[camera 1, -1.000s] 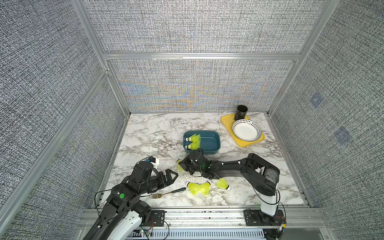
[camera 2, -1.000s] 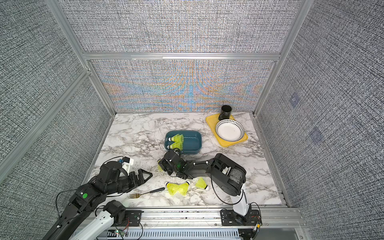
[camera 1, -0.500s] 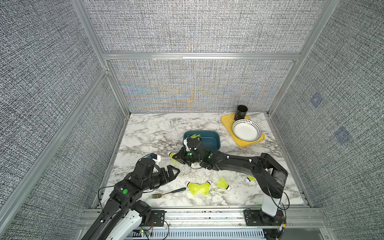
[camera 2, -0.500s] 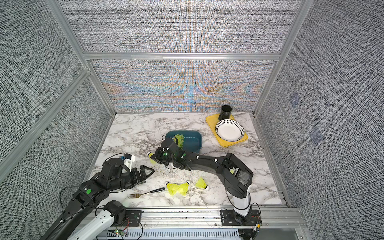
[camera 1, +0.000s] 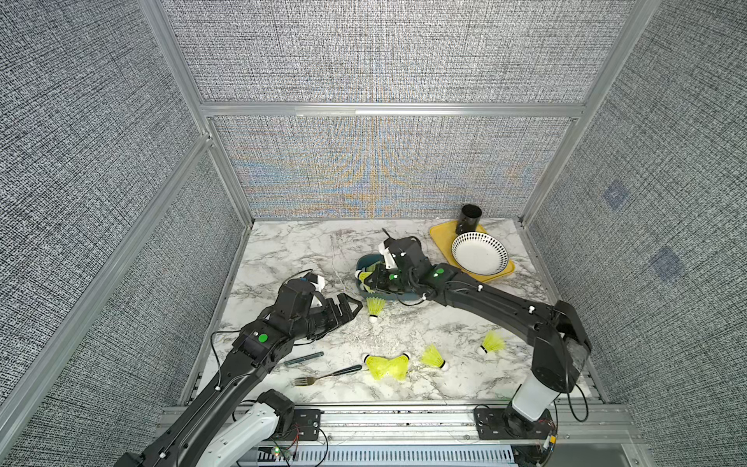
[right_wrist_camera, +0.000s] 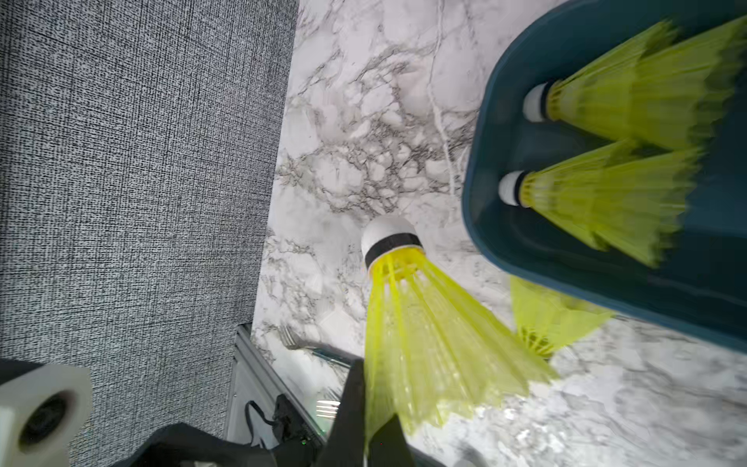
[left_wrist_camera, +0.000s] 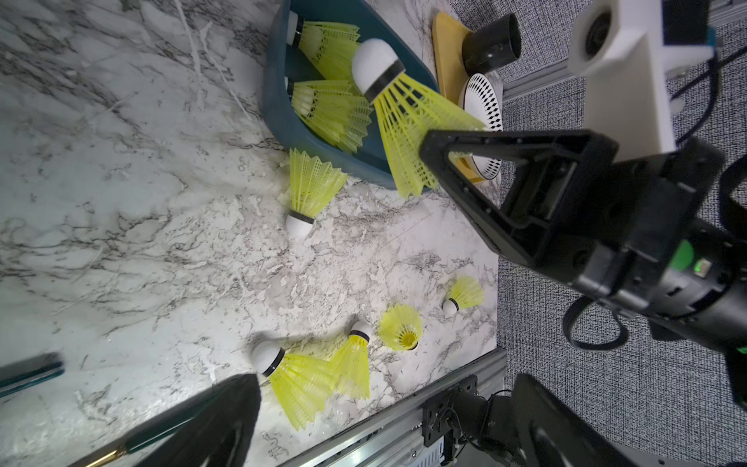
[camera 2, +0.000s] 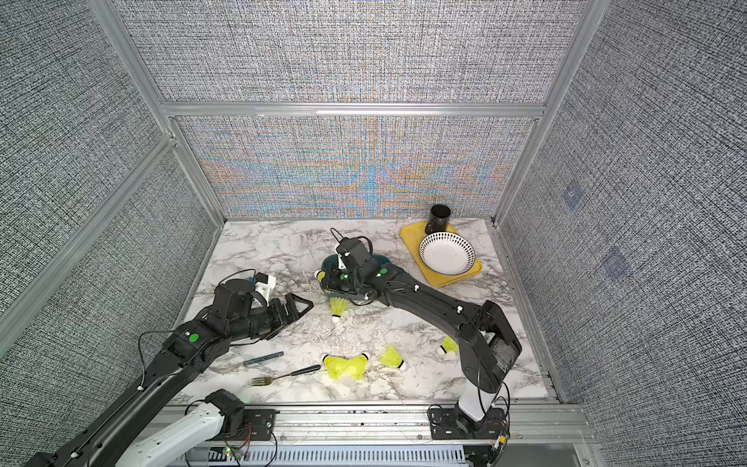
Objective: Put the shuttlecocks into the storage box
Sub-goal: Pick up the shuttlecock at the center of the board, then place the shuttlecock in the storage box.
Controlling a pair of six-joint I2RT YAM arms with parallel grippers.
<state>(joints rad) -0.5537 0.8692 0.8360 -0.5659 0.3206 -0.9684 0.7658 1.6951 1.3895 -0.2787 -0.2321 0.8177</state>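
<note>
My right gripper [camera 1: 374,279] is shut on the skirt of a neon yellow shuttlecock [right_wrist_camera: 424,323], white tip pointing away, held in the air at the left end of the teal storage box [left_wrist_camera: 279,101]. Two shuttlecocks [right_wrist_camera: 598,202] lie inside the box. Another one [camera 1: 375,307] lies on the marble just in front of the box. Several more lie near the front edge, two touching [camera 1: 388,366], one [camera 1: 433,356] beside them and one [camera 1: 493,343] further right. My left gripper [camera 1: 351,307] is open and empty, left of the shuttlecock by the box.
A fork [camera 1: 323,378] and a second fork [camera 1: 303,359] lie at the front left. A yellow tray [camera 1: 499,275] at the back right carries a white dotted bowl [camera 1: 479,254] and a black cup [camera 1: 470,218]. My right arm reaches across above the box.
My right gripper has carried its shuttlecock away from the table front up to the box's left end. My left gripper has edged a little toward the middle and stayed open.
</note>
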